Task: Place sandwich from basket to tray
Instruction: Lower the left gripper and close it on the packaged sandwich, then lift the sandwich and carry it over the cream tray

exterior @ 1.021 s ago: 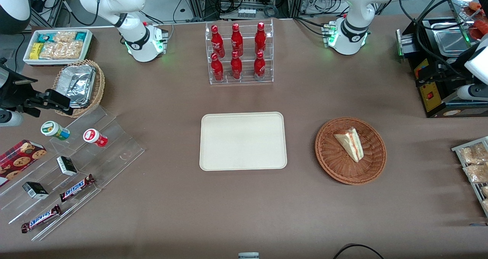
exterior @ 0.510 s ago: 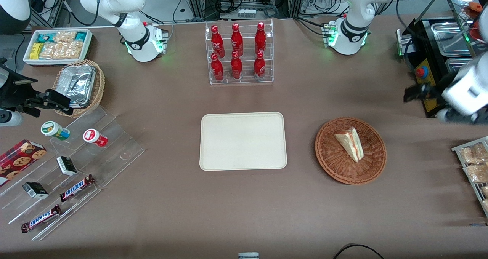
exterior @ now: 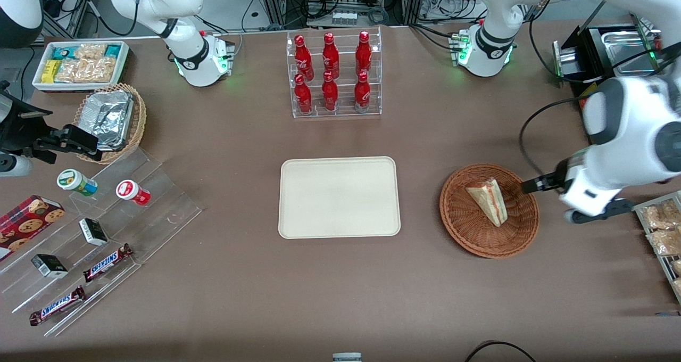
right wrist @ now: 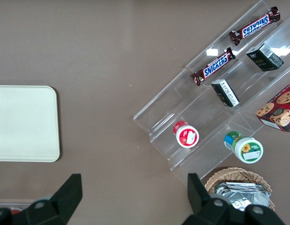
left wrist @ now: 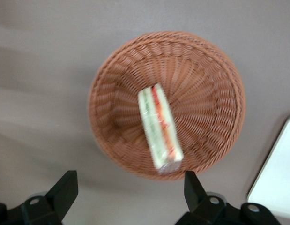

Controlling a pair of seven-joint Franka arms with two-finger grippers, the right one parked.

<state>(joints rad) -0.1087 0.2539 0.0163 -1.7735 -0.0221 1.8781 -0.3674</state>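
My pincer point(left wrist: 128, 194) hangs released above the basket point(exterior: 518, 234), with nothing in it.

I see the sandwich point(exterior: 488, 200) lying flat in the basket, its red and green layers showing along the cut edge, and both black fingers point(left wrist: 64, 190) spread wide apart, clear of it. The basket sits on the brown desk point(exterior: 330, 287) toward the working arm's end, well apart from the cream tray point(exterior: 339, 197) at the desk's middle. My arm reaches in over the desk's edge at that end.
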